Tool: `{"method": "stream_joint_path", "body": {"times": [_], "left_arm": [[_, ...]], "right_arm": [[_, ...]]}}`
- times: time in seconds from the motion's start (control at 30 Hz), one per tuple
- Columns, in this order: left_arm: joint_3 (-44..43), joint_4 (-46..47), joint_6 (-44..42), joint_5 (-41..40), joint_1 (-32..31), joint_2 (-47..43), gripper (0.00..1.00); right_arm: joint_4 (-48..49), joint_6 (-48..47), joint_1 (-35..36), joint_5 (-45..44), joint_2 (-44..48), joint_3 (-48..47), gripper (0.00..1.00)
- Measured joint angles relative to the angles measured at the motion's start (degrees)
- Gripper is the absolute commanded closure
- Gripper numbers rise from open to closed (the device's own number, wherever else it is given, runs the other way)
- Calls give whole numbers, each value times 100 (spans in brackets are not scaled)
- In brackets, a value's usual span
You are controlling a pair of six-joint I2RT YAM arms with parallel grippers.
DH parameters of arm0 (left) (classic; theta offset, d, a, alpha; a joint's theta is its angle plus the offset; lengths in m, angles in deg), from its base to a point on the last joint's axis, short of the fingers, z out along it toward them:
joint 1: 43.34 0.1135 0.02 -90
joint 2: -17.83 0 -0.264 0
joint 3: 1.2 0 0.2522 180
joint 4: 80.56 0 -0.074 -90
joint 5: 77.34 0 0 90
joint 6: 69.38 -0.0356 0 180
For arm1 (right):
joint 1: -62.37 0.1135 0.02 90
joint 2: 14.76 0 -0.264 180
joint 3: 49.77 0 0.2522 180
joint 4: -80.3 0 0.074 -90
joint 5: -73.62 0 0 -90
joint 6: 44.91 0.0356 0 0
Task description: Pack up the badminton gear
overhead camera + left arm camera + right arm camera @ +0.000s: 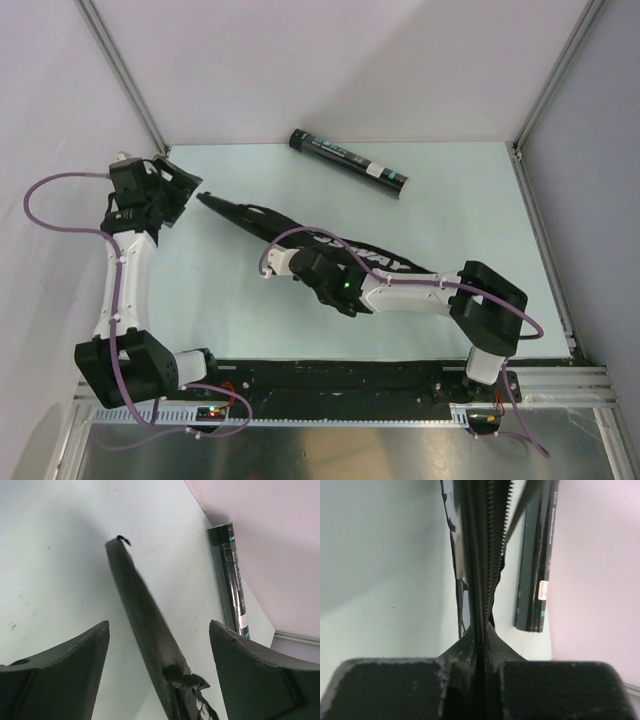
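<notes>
Spread left pincer (159, 630) astride bag (142, 610) edge

The long black bag (250, 220) lies diagonally mid-table, with the dark teal-printed tube (348, 162) apart near the far edge.

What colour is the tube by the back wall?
Dark cylindrical tube: teal print, white band; top view.

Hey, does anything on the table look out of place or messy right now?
The tube lies loose at the far side, outside the black bag, which sprawls diagonally. The bag's zip edge looks puckered where the right pincer pinches it. No spill or clear damage shows.
</notes>
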Motion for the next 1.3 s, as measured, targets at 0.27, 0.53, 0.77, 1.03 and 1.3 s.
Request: {"method": "stream_joint_path", "body": {"times": [0.27,0.53,0.77,1.03,1.3], "left_arm": [[732,42,140,433,103,138,15],[1266,-50,254,483,125,39,16],[1360,-7,448,680,146,-114,17],[1818,-28,411,796,146,-109,19],[1906,-37,210,660,146,-225,18]], "right_arm": [[470,7,7,168,-2,575,100],[702,483,9,501,0,1054,100],[837,590,9,704,0,1351,100],[879,741,-44,822,9,1366,100],[874,931,-142,1010,44,1375,100]]}}
